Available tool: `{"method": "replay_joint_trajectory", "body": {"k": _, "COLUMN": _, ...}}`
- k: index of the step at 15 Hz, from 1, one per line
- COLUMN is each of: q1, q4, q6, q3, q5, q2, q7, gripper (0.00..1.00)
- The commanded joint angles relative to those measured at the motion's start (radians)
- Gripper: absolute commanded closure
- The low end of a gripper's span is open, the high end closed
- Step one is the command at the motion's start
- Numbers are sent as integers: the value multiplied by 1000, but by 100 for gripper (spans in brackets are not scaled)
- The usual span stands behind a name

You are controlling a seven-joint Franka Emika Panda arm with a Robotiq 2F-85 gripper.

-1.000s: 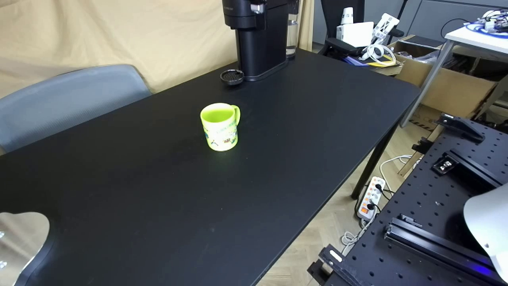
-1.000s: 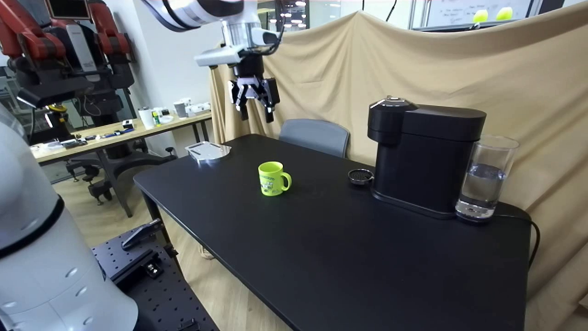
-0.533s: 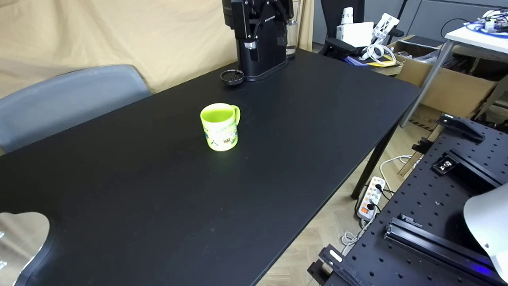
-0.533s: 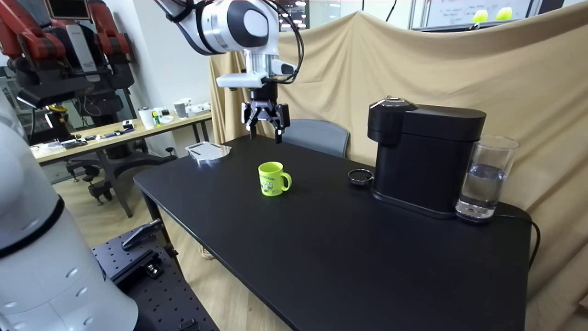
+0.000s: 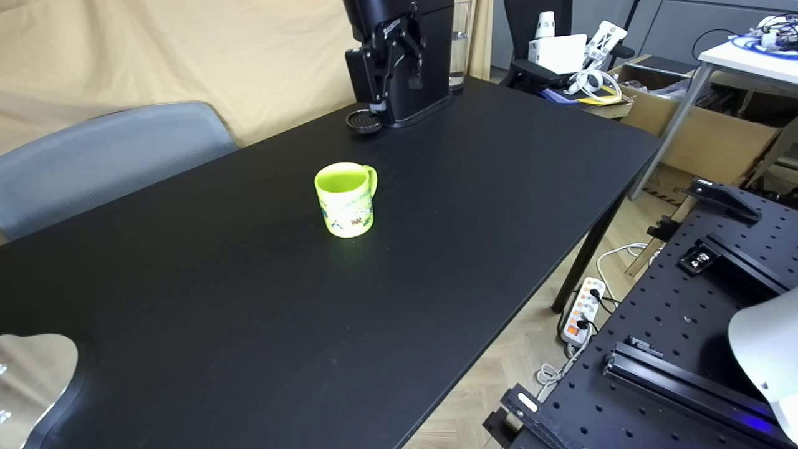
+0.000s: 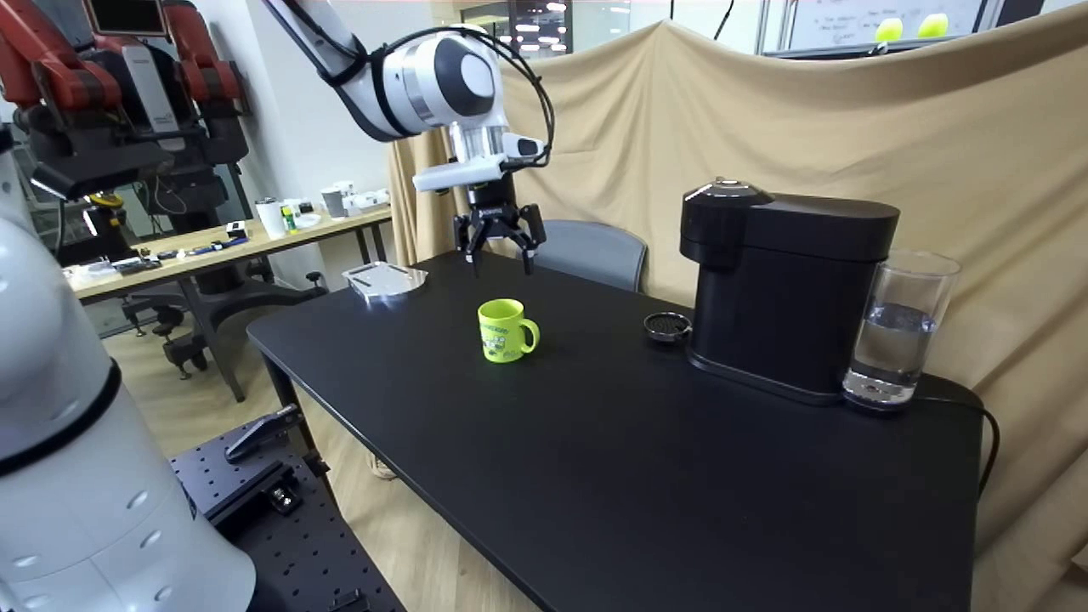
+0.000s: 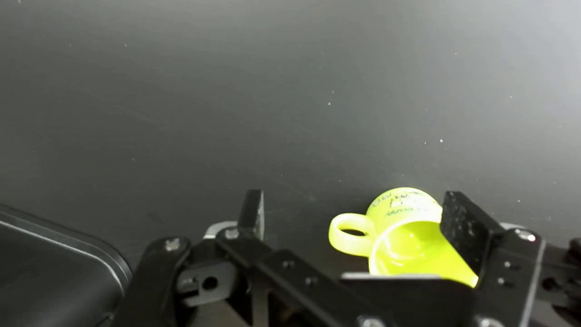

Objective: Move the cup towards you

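Found lime-green cup (image 6: pixel 500 335) standing upright on black table (image 6: pixel 680 510), between metal plate (image 6: pixel 387 279) at left and coffee machine (image 6: pixel 790 306) at right in an exterior view. Recorded long axis as vertical, with mouth facing up. Noted handle (image 6: pixel 535 337) at right of cup body in both exterior views, directed roughly towards coffee machine; in wrist view, seen pointing left.

Found gripper (image 6: pixel 501 265) hanging downward above table, clear of cup in both exterior views. Recorded fingers (image 7: pixel 467 222) as spread wide apart. In wrist view, passing from left to right between them, observed table surface, then handle, then cup body running behind the finger at right.

In an exterior view, noted metal plate (image 5: pixel 40 368) cut off at left edge and, farther right, black gripper hard to separate from black coffee machine behind. In wrist view, noted black round-edged shape (image 7: pixel 50 281) at lower left, cut off and not identifiable; farther right, found parts of cup hidden by finger and gripper. Could not read markings (image 7: pixel 404 202) on cup side.
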Motion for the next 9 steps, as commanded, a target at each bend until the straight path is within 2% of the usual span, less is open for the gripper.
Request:
{"method": "replay_joint_trajectory", "body": {"k": 1, "q1": 46, "q4": 100, "q6": 93, "q3": -8, "q5": -50, "q2": 138, "q7": 69, "gripper": 0}}
{"method": "replay_joint_trajectory", "body": {"k": 3, "q1": 75, "q4": 136, "q6": 161, "q3": -19, "q5": -67, "q2": 189, "q7": 99, "gripper": 0}}
{"method": "replay_joint_trajectory", "body": {"k": 4, "q1": 59, "q4": 73, "q6": 140, "q3": -15, "q5": -31, "q2": 132, "q7": 39, "gripper": 0}}
{"method": "replay_joint_trajectory", "body": {"k": 9, "q1": 69, "q4": 81, "q6": 170, "q3": -28, "q5": -50, "q2": 156, "q7": 51, "gripper": 0}}
